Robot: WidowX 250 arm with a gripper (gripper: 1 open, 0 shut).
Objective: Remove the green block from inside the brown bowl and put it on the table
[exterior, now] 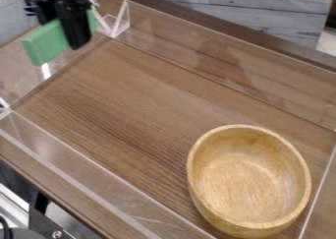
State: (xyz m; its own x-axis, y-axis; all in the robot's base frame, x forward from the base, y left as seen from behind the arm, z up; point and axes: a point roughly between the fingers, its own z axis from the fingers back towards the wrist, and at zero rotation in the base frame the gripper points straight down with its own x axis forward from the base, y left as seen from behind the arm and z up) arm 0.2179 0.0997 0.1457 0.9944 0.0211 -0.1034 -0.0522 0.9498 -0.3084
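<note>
The green block (46, 44) hangs in the air at the upper left, over the far-left part of the table (144, 115), held at its right end by my black gripper (69, 31), which is shut on it. The block is tilted, one end lower to the left. The brown bowl (250, 179) sits at the lower right of the table, with nothing inside it. My gripper is far from the bowl, up and to the left of it.
Low clear acrylic walls (79, 174) border the table on all sides. A folded clear acrylic piece (116, 19) stands at the back left, just right of my gripper. A grey and white surface lies behind the back wall.
</note>
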